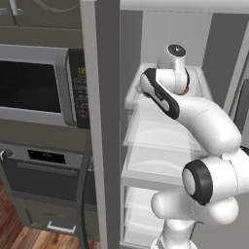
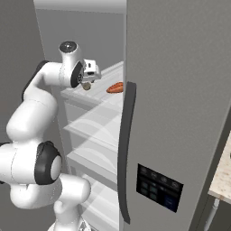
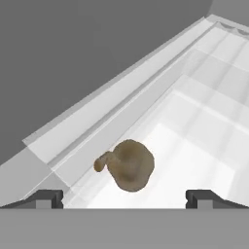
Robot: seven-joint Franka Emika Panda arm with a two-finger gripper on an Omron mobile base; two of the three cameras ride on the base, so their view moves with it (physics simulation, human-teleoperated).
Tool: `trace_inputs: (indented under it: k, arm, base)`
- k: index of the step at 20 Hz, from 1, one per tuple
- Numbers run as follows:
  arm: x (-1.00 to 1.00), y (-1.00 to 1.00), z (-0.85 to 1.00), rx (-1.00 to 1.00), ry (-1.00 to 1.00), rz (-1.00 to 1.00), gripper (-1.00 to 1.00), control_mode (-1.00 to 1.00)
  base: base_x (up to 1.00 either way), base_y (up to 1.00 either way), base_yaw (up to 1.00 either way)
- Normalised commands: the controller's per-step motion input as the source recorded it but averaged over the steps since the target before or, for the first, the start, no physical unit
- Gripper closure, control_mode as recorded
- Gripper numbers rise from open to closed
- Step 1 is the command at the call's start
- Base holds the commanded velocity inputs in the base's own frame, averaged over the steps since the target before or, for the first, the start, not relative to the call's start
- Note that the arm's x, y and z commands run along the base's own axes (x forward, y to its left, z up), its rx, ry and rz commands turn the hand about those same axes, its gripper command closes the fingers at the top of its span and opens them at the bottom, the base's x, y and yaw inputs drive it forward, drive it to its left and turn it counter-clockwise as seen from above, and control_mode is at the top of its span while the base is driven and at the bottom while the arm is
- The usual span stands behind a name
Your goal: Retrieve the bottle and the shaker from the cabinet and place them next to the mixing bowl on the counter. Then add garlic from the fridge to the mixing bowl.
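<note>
Hand view puts the garlic [image 3: 127,165] on the fridge shelf [image 3: 204,136] between the gripper [image 3: 125,198] tips — spread wide, holding nothing — so descend centred before closing.

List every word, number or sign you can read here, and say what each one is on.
None can be read for certain.
Microwave control panel: green clock digits and button labels, too blurred to read.
Oven display: pale marks, too small to read.
Fridge door panel: small icons, blurred, no legible text.
</note>
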Motion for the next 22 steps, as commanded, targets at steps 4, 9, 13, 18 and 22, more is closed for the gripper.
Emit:
trace_inputs:
  k: [4,9,13,18,22]
  arm:
    - [0.43,0.00,-0.19,0.00,0.00,0.03,-1.00,-1.00]
    - [0.37,0.00,-0.05,0.00,0.00,0.07,-1.00,-1.00]
    - [0.07,0.00,0.00,0.00,0.00,0.09,-1.00,-1.00]
    - [-0.17,-0.01,0.06,0.00,0.02,0.07,-1.00,-1.00]
    - [-0.32,0.00,0.01,-0.02,0.09,0.01,-1.00,-1.00]
  base:
    - [0.00,0.00,0.00]
    - [0.00,0.00,0.00]
    - [0.00,0.00,0.00]
    - [0.00,0.00,0.00]
    - [0.00,0.00,0.00]
